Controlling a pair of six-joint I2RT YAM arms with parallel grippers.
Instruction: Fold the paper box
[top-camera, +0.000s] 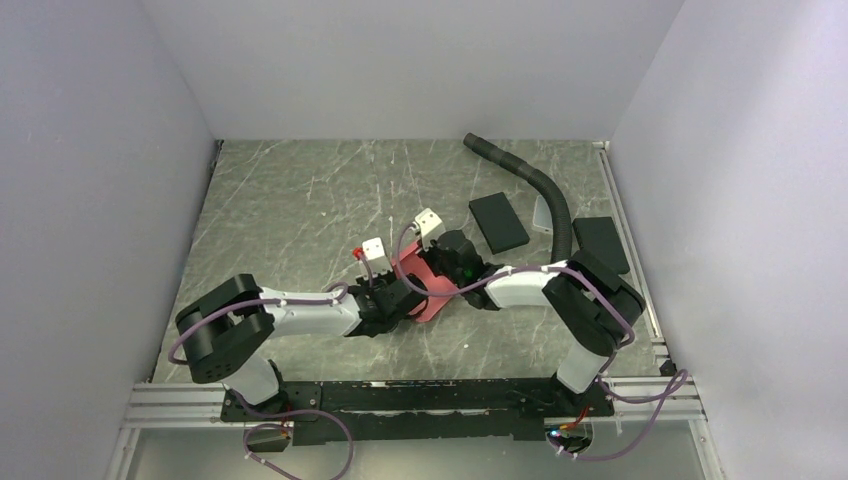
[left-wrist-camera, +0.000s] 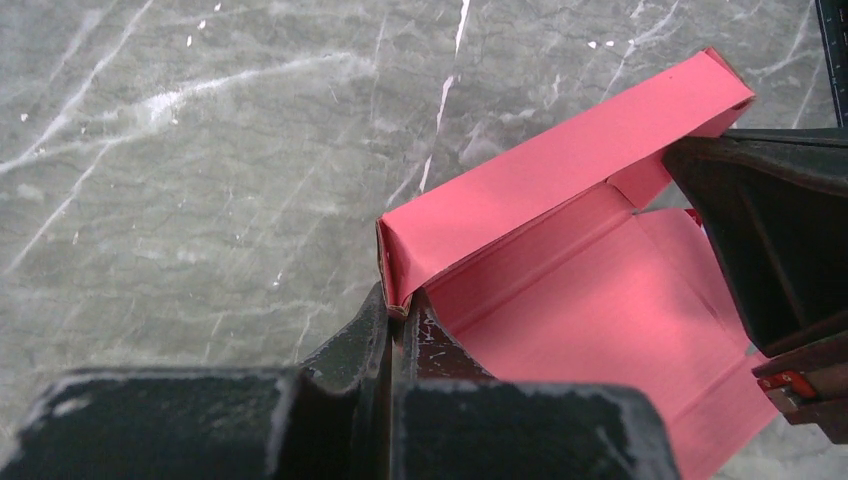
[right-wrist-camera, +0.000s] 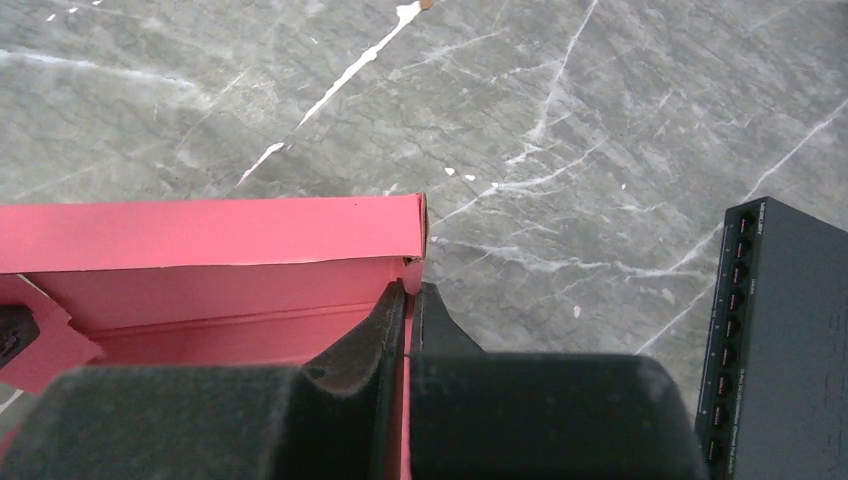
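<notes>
The paper box (top-camera: 428, 292) lies on the table (top-camera: 290, 200), just toward 6 o'clock of centre, held between both arms. The left gripper (left-wrist-camera: 398, 318) is pinched tight on one end of the raised long wall. The right gripper (right-wrist-camera: 408, 305) is closed just as tight on the corner at the other end. From the left wrist, that wall runs away toward 2 o'clock, straight to the right gripper, and the box's open floor lies at 4 o'clock of it. Each hand is at one end of the long axis, equally near, so I judge the next fold depends on moving them together about that line. The box is plain, with no print. A black device (right-wrist-camera: 780, 330) with a row of ports sits at 3 o'clock of the right gripper. Its small markings are too fine to read.
</notes>
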